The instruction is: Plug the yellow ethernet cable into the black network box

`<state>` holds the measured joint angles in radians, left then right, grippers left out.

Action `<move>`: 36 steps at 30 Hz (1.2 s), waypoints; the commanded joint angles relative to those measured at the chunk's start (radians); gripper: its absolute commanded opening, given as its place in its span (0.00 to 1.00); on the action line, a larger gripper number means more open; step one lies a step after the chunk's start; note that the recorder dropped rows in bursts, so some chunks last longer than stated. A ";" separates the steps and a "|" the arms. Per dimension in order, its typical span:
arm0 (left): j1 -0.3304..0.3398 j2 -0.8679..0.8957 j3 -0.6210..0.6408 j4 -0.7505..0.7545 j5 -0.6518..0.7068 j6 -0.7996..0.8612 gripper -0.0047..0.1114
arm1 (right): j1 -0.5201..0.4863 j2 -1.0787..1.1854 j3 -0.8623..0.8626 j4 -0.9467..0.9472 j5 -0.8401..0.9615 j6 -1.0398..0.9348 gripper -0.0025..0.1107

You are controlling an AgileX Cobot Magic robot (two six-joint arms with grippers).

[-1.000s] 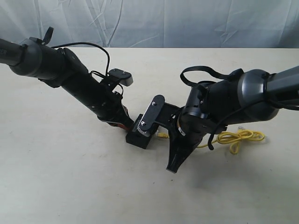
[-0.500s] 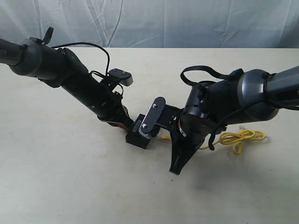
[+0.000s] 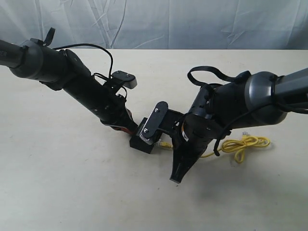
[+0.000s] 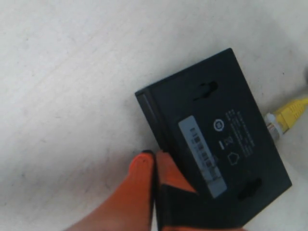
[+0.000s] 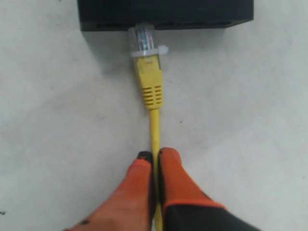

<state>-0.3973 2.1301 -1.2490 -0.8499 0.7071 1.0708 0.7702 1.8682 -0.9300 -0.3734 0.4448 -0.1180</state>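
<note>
A pale, matt table [image 3: 72, 192] is seen, faintly speckled and scuffed, backed by a creased whitish cloth [image 3: 144, 24]. The black box [image 3: 144, 142] lies flat near the middle of the table, between the two arms.

The left gripper [image 4: 155, 161] is set against one long edge of the box, its orange fingers [image 4: 142, 171] drawn together with only a thin dark seam between them. The right gripper [image 5: 154, 159] is clamped on the yellow cable [image 5: 154, 120] – the cord is pinched between the two orange fingertips a little behind the plug [image 5: 143, 38]. The clear plug is pressed to the side wall of the box; whether it is fully seated cannot be told. The rest of the cable trails off across the table into a loose knotted loop [image 3: 245, 144] on the right side.

The box is a flat, hard-edged rectangle of dull black plastic with a pale label [image 4: 202, 151], small white marks and two keyhole slots on its upper face. A ribbed yellow sleeve is fitted behind the plug.
</note>
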 commanded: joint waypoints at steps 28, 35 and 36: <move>-0.002 0.028 0.010 0.028 -0.009 -0.072 0.04 | 0.000 -0.008 -0.003 0.143 -0.015 0.017 0.01; -0.002 0.012 0.010 0.032 -0.011 -0.113 0.04 | 0.000 -0.008 -0.003 0.143 -0.014 0.040 0.01; -0.002 0.008 0.010 0.034 -0.011 -0.118 0.04 | 0.000 -0.008 -0.003 0.143 -0.014 0.040 0.01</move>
<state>-0.3973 2.1286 -1.2490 -0.8632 0.6994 0.9719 0.7702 1.8682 -0.9300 -0.2281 0.4249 -0.0842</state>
